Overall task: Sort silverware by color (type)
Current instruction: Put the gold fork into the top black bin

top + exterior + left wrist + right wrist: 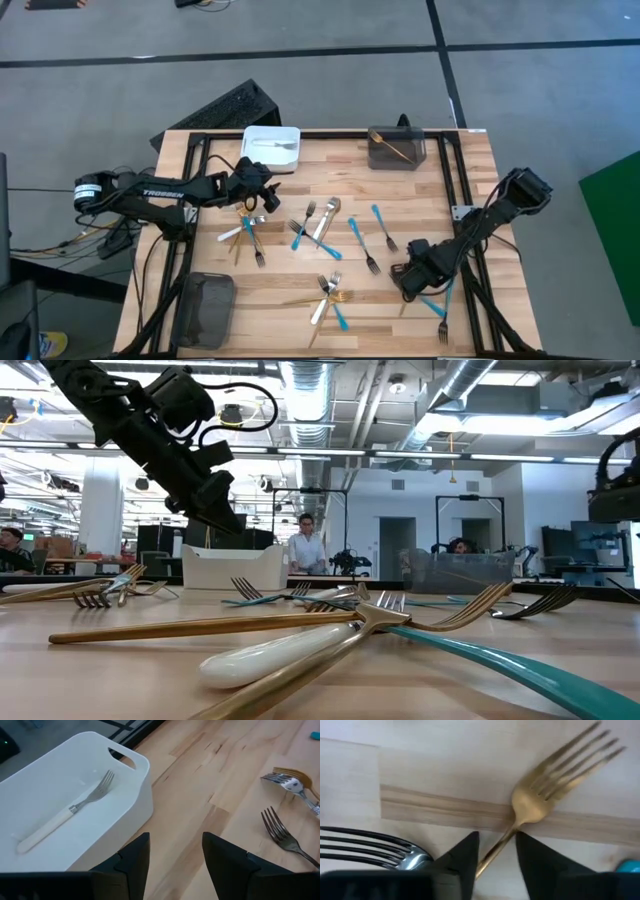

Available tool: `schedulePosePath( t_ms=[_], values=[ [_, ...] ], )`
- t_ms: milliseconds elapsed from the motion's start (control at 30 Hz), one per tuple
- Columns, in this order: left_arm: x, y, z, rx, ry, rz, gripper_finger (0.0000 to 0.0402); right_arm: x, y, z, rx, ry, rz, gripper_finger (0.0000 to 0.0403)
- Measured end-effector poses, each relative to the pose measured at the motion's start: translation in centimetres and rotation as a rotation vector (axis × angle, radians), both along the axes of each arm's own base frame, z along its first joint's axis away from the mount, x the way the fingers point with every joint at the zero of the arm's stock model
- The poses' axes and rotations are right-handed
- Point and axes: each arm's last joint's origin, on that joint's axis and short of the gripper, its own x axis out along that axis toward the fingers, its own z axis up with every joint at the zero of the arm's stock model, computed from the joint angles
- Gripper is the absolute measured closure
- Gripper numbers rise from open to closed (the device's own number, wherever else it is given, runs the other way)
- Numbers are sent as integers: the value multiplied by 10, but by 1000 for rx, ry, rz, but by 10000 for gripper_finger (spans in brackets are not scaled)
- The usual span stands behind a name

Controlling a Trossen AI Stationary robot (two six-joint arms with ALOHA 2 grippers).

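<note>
One white-handled steel fork [70, 810] is seen lying in the white plastic bin [137, 807] just ahead of the left gripper [175, 857], whose fingers are spread and empty. A gold metal fork [540, 795] has its handle straddled by the right gripper [495, 852]; whether it is clamped cannot be told. Most of the scattered silverware [320, 235] is judged unsorted.

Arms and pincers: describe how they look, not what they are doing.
Both arms are dark, built of jointed links with black cables running along them. The left arm carries white lettering on one link and a round pale-ended housing at its base. The right arm shows no lettering here. The left pincer and the right pincer each have two dark, wedge-shaped fingers.
</note>
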Motion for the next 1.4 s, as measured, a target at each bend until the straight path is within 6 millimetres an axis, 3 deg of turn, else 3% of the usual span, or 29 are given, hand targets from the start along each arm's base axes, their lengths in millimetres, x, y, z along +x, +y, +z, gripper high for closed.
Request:
schedulePosePath(
  t_ms=[167, 267, 500, 733, 1167, 1400],
  values=[
    [0, 0, 0, 1, 0, 1, 233, 9, -15, 0, 5, 18, 110, 353],
    [0, 0, 0, 7, 4, -1, 233, 16, -28, 0, -11, 17, 156, 387],
    [0, 0, 0, 4, 8, -5, 233, 39, -59, 9, -182, -41, 296, 366],
    [-1, 0, -1, 2, 15, -6, 233, 53, -100, 41, -359, -119, 406, 380],
    [-2, -1, -2, -25, 16, 14, 233, 55, -228, 107, -930, 43, 727, 379],
    [-4, -6, -7, -73, 45, 29, 233, 57, -286, 111, -1062, 135, 861, 379]
  ],
)
